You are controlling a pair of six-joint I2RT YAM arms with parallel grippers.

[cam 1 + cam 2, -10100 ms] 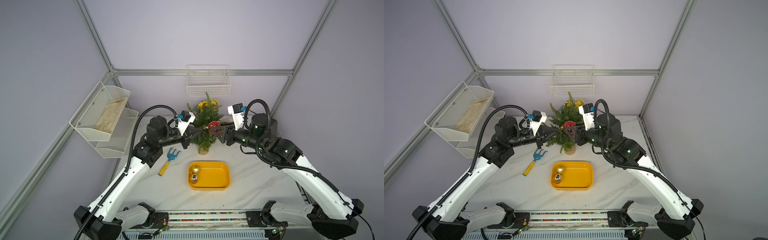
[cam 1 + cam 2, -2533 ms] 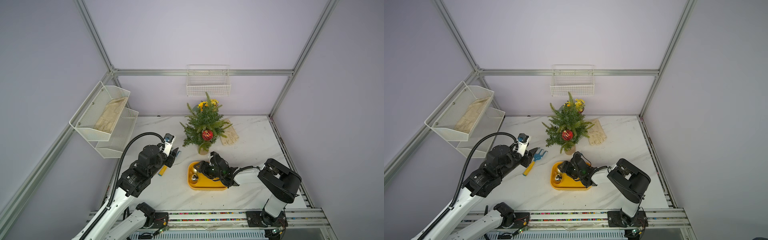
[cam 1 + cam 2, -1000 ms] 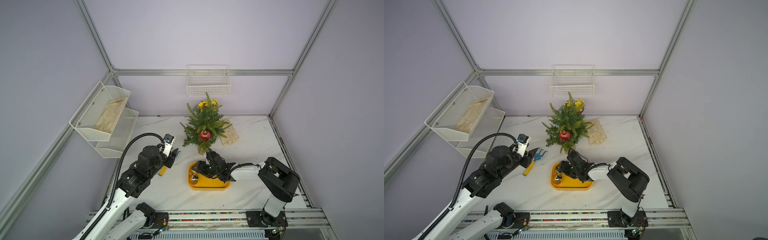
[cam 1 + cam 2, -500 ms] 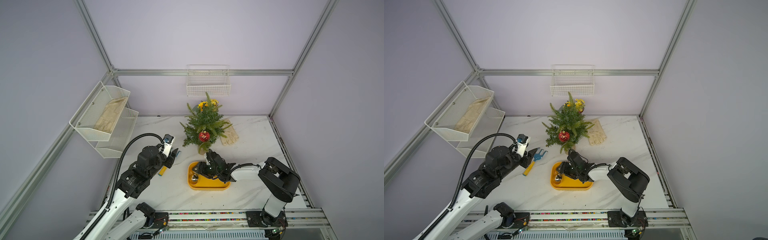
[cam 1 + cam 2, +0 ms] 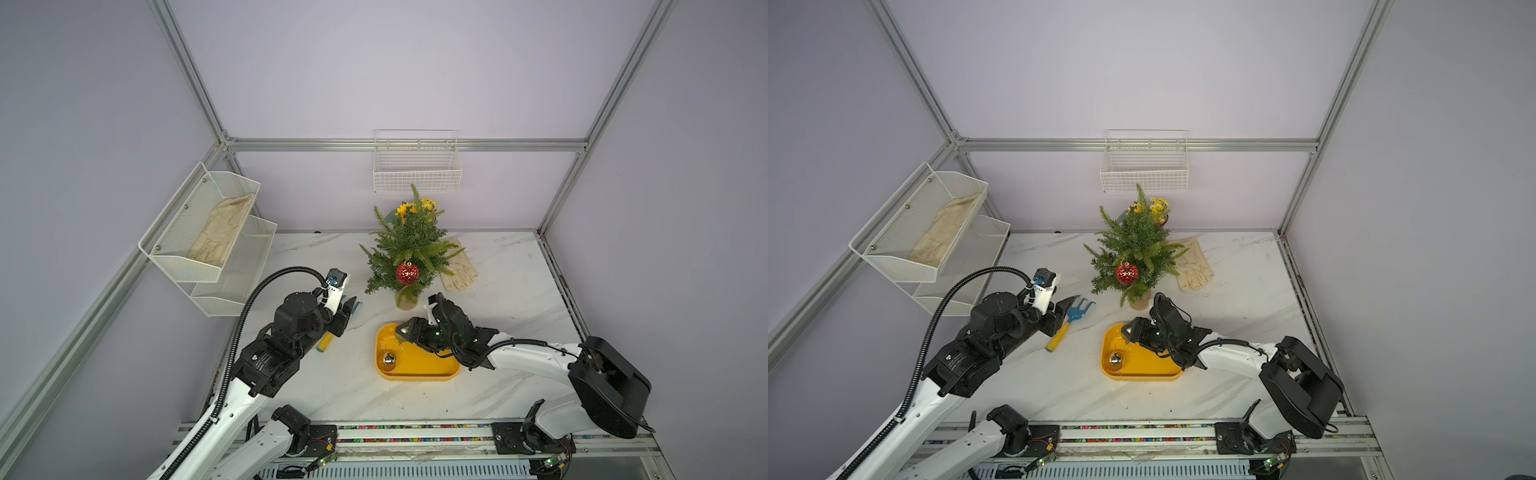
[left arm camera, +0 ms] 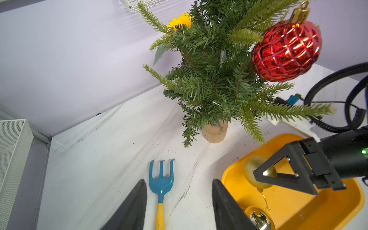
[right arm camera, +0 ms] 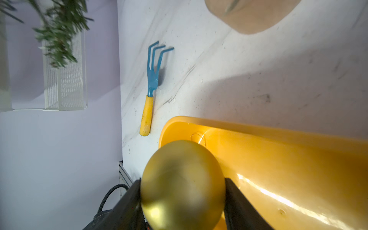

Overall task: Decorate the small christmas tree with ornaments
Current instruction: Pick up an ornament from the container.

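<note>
In both top views the small tree (image 5: pixel 409 249) stands upright at the far middle of the table, with a red ornament (image 5: pixel 407 273) hanging on its near side. The yellow tray (image 5: pixel 419 377) lies just near of the tree's base, and a silver ornament (image 5: pixel 389 360) rests at the tray's left end. The right gripper (image 5: pixel 402 331) reaches in from the right, over the tray's far left corner. The left gripper (image 5: pixel 351 307) hovers left of the tree above a small rake (image 5: pixel 1073 315). In the left wrist view, the left jaws stand apart with nothing between them. The gold ornament (image 6: pixel 251 169) sits between the right jaws, its thread dangling toward the tray floor. In the right wrist view, both right jaws press the gold ornament's sides, so it is grasped. Judgement: the tree's trunk runs vertical, and its bare branches lie beyond and above the held ornament. The right arm, already holding the ornament, is the one placed to carry it up and away to a branch.
</note>
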